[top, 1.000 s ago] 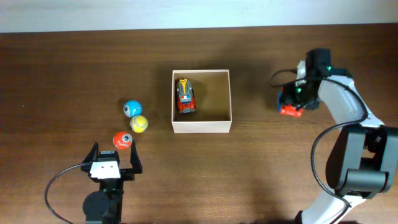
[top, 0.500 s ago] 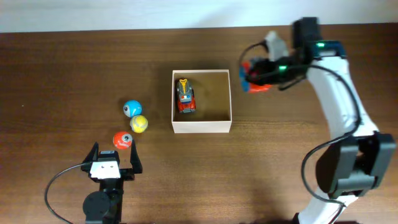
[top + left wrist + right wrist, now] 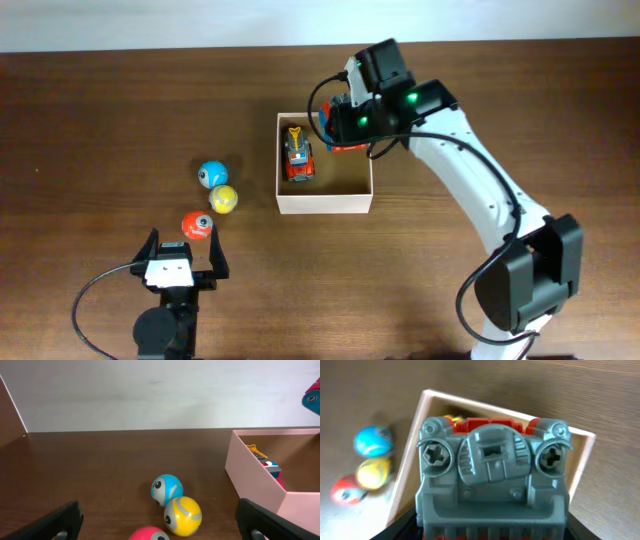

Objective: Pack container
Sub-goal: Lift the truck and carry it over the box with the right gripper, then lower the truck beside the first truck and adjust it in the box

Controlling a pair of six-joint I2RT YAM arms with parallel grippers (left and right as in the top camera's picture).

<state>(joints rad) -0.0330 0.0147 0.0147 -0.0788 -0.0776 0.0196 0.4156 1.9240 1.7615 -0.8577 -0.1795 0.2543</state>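
My right gripper [image 3: 342, 122] is pinching a toy vehicle [image 3: 492, 475] over the container [image 3: 325, 205] mid-table, which looks light and flimsy, thin card, so I'd grab it gently by one wall; left gripper [image 3: 183, 245] sits spread open.

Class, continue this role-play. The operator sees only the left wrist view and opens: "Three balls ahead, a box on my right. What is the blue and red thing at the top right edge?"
Observer: A toy vehicle, clamped in the right pincer above the container's far right corner.
Operator: What does its underside look like?
Observer: Grey, with two round cross-marked fittings, per the right wrist view.
Operator: Where does the red ball lie from my pincer?
Observer: The red ball sits just ahead of the open left pincer, not between its jaws.
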